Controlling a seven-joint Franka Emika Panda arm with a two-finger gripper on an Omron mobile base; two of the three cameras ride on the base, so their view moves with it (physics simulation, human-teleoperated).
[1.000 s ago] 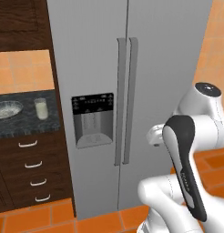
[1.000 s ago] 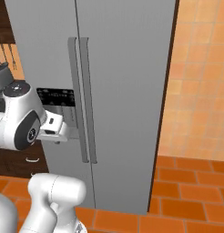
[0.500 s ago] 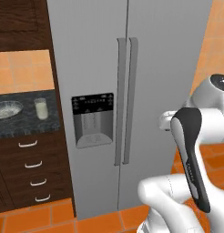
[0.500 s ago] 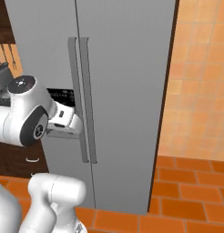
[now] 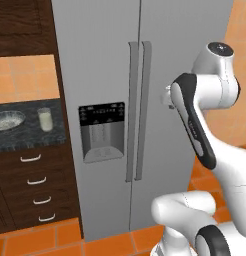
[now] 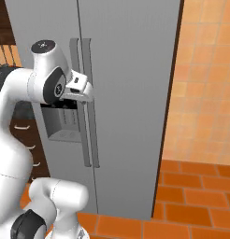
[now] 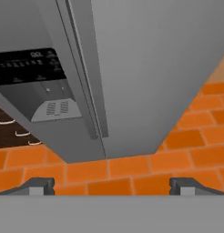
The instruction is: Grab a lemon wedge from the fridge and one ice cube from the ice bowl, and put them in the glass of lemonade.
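Rising since a moment ago, the claw hangs wide open and empty before the fridge, whose doors are shut. Farther left, bowl and glass wait on the bench. Nothing is fetched yet.

The tall grey fridge stands shut mid-frame, while at the left edge the speckled ice bowl and the creamy glass of lemonade sit side by side, upright on the dark bench.
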